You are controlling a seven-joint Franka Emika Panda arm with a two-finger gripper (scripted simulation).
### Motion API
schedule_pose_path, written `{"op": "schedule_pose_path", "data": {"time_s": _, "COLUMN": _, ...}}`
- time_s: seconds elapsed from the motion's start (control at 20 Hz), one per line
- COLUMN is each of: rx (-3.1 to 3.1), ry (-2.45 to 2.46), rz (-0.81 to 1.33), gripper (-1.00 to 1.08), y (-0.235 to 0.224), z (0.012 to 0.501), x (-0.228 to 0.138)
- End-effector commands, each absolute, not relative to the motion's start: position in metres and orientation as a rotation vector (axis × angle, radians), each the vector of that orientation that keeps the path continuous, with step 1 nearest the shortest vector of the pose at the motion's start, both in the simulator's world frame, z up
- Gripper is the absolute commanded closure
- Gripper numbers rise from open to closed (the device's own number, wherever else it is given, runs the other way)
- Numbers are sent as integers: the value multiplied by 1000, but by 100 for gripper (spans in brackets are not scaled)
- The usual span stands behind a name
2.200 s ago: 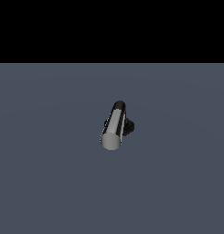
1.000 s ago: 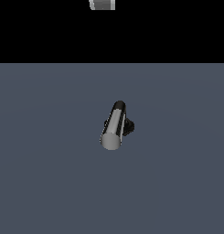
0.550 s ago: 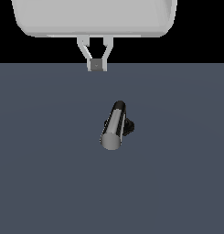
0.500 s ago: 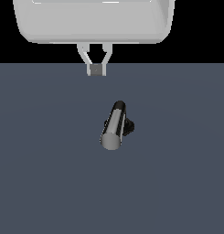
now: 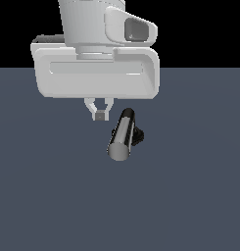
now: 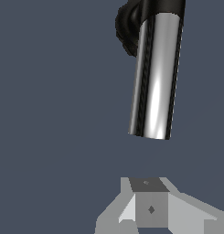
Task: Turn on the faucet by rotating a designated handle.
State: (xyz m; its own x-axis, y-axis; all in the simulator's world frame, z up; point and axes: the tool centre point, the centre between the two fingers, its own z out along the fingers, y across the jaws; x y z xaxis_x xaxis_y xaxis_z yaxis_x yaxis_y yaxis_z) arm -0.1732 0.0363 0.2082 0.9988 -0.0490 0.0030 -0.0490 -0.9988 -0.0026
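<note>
The faucet stands on the dark grey floor, with its black ribbed base (image 5: 138, 137) behind the bar. The handle (image 5: 122, 135) is a shiny silver-grey bar with a flat round end facing the exterior camera. My gripper (image 5: 99, 115) hangs under the white hand, just off the handle's far end toward the exterior view's left, not touching it. Its fingers stand close together and hold nothing. In the wrist view the handle (image 6: 155, 73) runs from the black elbow (image 6: 162, 5) and base (image 6: 127, 27) toward my gripper (image 6: 150, 208), with a gap between them.
The white arm and boxy hand (image 5: 96, 73) fill the upper middle of the exterior view. The dark grey floor (image 5: 190, 196) spreads all round the faucet. Nothing else shows.
The arm has come down into the exterior view from the top, bringing the gripper close beside the handle's far end. The faucet and handle have not moved.
</note>
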Motion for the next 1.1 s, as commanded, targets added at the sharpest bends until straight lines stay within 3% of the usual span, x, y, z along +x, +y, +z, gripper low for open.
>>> {"op": "schedule_pose_path", "data": {"time_s": 0.0, "rx": -3138, "ry": 82, "rz": -5, "gripper": 108, "y": 39, "z": 190, "x": -167}}
{"op": "schedule_pose_path", "data": {"time_s": 0.5, "rx": -3137, "ry": 99, "rz": -1, "gripper": 108, "y": 49, "z": 132, "x": -148}}
{"op": "schedule_pose_path", "data": {"time_s": 1.05, "rx": -3139, "ry": 107, "rz": 0, "gripper": 108, "y": 53, "z": 106, "x": -137}}
